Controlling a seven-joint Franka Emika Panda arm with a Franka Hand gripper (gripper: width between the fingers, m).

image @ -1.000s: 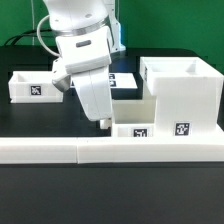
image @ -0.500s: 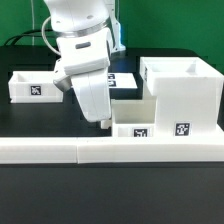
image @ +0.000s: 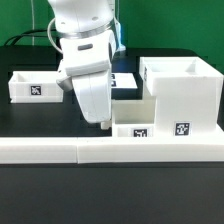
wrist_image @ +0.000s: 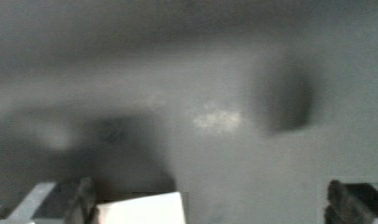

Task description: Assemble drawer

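Note:
The white drawer case (image: 180, 95) stands at the exterior view's right. A low white drawer box (image: 135, 131) with a tag sits at its front left. A second white drawer box (image: 33, 87) lies at the left. My gripper (image: 104, 122) hangs low over the black table, just left of the low box. In the wrist view my gripper (wrist_image: 211, 205) is open, with its fingers (wrist_image: 61, 200) wide apart. Only a white corner (wrist_image: 141, 208) of a part shows between them, near one finger, and nothing is held.
The marker board (image: 124, 80) lies behind my arm at the middle back. A long white rail (image: 60, 150) runs along the table's front edge. Cables hang at the back left.
My arm has shifted slightly toward the exterior view's right, nearer the low drawer box. The parts have not moved.

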